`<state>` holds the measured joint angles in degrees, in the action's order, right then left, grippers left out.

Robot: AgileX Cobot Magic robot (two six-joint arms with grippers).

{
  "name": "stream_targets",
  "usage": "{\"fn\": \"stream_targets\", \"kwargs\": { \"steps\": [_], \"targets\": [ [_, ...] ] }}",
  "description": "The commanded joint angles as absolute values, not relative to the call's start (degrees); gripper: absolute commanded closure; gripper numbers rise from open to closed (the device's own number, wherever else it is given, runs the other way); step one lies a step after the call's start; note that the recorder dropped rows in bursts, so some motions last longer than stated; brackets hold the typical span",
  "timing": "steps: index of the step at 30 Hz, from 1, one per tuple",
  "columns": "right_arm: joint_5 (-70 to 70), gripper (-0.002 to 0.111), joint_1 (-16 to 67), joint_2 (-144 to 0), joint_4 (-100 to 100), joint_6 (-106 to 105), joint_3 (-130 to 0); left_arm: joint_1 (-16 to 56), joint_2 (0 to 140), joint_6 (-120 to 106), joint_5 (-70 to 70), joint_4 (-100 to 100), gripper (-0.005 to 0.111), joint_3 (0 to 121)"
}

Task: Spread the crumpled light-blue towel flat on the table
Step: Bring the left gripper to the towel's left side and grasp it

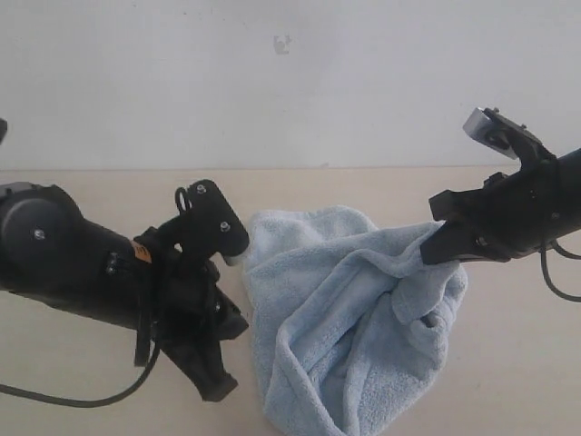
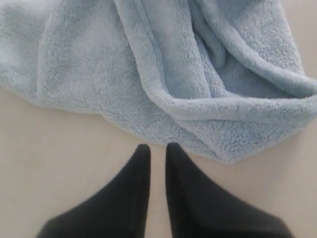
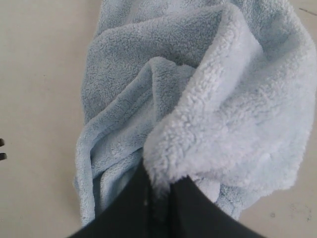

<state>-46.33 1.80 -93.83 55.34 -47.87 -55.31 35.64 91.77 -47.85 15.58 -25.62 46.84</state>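
Note:
The light-blue towel [image 1: 336, 309] lies bunched in folds on the beige table [image 1: 91, 195]. My right gripper [image 1: 434, 252] is shut on a raised fold at the towel's right side and holds it a little above the table. In the right wrist view, fluffy towel [image 3: 223, 99] bulges out from between that gripper's [image 3: 163, 181] black fingers. My left gripper [image 1: 218, 386] hovers over bare table just left of the towel, its fingers nearly together with nothing between them. In the left wrist view the towel's hemmed edge [image 2: 198, 114] lies just beyond that gripper [image 2: 157, 148]. The white tag is hidden.
A white-grey wall [image 1: 290, 82] rises behind the table's far edge. Bare table shows on the left [image 1: 82, 363] and on the right [image 1: 526, 363] of the towel. A black cable [image 1: 73, 398] trails from the left arm.

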Motion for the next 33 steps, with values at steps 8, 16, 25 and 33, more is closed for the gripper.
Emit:
{"fn": "stream_targets", "kwargs": {
  "steps": [8, 16, 25, 33],
  "targets": [
    [-46.7, 0.107, 1.8, -93.2, 54.9, -48.5, -55.3, 36.0, 101.2, -48.4, 15.1, -41.8, 0.045, 50.1],
    [-46.5, 0.107, 1.8, -93.2, 54.9, -48.3, -55.3, 36.0, 105.5, -48.4, 18.3, -59.4, 0.042, 54.3],
    [-46.7, 0.107, 1.8, -93.2, 54.9, -48.3, -55.3, 36.0, 110.8, -49.0, 18.3, -56.7, 0.054, 56.2],
    [-49.0, 0.107, 1.8, -93.2, 53.5, -48.4, -55.3, 35.9, 104.6, -47.1, 20.9, -45.0, 0.103, 56.2]
  ]
}}
